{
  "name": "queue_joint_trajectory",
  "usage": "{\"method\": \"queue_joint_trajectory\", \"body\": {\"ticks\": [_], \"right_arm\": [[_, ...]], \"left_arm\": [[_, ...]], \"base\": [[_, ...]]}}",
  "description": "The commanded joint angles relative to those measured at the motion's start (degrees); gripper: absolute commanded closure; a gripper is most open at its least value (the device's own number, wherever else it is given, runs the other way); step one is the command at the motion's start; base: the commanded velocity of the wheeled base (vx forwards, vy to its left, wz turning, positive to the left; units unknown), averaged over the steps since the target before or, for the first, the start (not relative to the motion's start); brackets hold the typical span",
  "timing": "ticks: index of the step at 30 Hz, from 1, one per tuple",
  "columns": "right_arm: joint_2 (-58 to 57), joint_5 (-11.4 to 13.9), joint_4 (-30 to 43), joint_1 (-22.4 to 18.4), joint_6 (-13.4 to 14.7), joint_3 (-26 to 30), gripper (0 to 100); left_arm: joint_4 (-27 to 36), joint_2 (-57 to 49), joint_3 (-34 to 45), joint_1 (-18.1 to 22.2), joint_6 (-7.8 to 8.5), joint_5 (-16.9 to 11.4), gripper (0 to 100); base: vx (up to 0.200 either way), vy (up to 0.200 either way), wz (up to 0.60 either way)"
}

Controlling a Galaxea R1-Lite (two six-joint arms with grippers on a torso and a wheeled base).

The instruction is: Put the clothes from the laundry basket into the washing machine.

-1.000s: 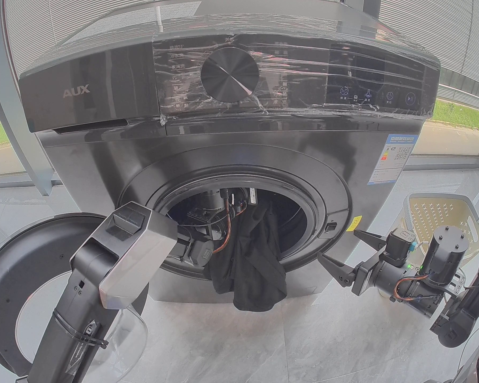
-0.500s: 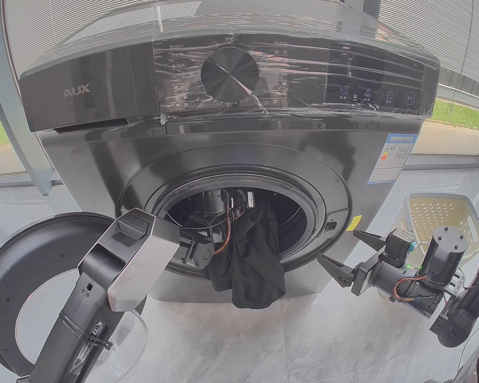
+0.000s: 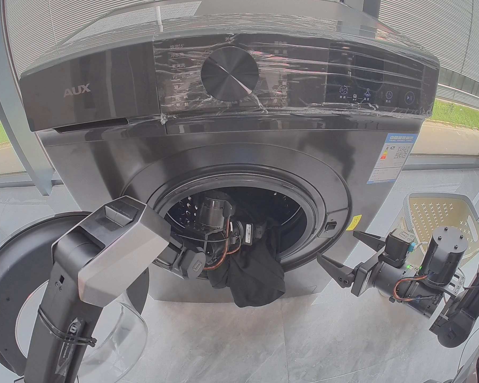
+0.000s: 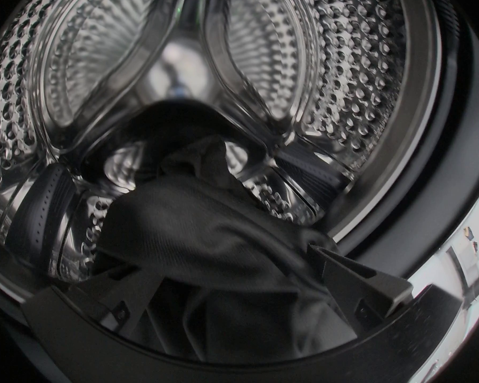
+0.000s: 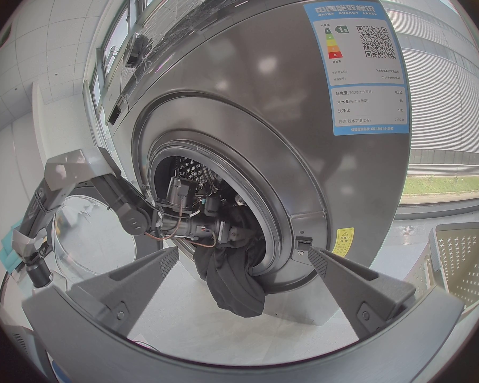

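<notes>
A black garment (image 3: pixel 255 277) lies over the lower rim of the washing machine's (image 3: pixel 117 150) round opening, part inside the drum (image 4: pixel 324 81) and part hanging down the front. My left gripper (image 3: pixel 253 231) is inside the opening, just above the cloth. In the left wrist view its fingers (image 4: pixel 356 288) stand wide apart, open, with the garment (image 4: pixel 197 230) bunched between and beyond them. My right gripper (image 3: pixel 339 247) hangs open and holds nothing, right of the opening and in front of the cream laundry basket (image 3: pixel 442 214). From the right wrist the garment (image 5: pixel 229 288) droops below the rim.
The machine's door (image 3: pixel 16 272) is swung open to the left, beside my left arm. The basket (image 5: pixel 463 261) stands on the grey tiled floor (image 3: pixel 282 341) at the right, its perforated inner wall showing. Windows run behind the machine.
My left wrist has dropped lower in the opening and the elbow has swung left. The garment's top has sunk from high in the opening to the lower rim; its hanging end sits slightly higher.
</notes>
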Motion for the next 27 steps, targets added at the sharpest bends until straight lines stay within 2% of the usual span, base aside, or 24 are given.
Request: {"method": "queue_joint_trajectory", "body": {"ticks": [1, 4, 9, 17, 18, 27], "right_arm": [[0.19, 0.03, -0.04, 0.02, -0.03, 0.03, 0], [0.19, 0.03, -0.04, 0.02, -0.03, -0.06, 0], [0.19, 0.03, -0.04, 0.02, -0.03, -0.06, 0], [0.19, 0.03, -0.04, 0.11, -0.03, 0.03, 0], [0.10, 0.03, -0.04, 0.37, 0.06, 0.03, 0], [0.10, 0.03, -0.12, 0.63, 0.06, -0.06, 0]], "left_arm": [[3.66, -6.69, 7.40, -1.32, -0.09, -2.99, 0], [3.75, -6.69, 8.46, -1.58, 0.18, -3.43, 0], [3.66, -5.11, 9.78, -1.76, 2.55, -3.52, 0], [2.08, -1.60, 8.19, -1.49, 2.81, -3.52, 0], [1.81, -1.60, 8.19, -1.49, 2.81, -3.52, 100], [-1.61, 0.60, 3.89, -0.88, 2.11, -2.55, 100]], "base": [[0.000, 0.000, 0.00], [0.000, 0.000, 0.00], [0.000, 0.000, 0.00], [0.000, 0.000, 0.00], [0.000, 0.000, 0.00], [0.000, 0.000, 0.00]]}}
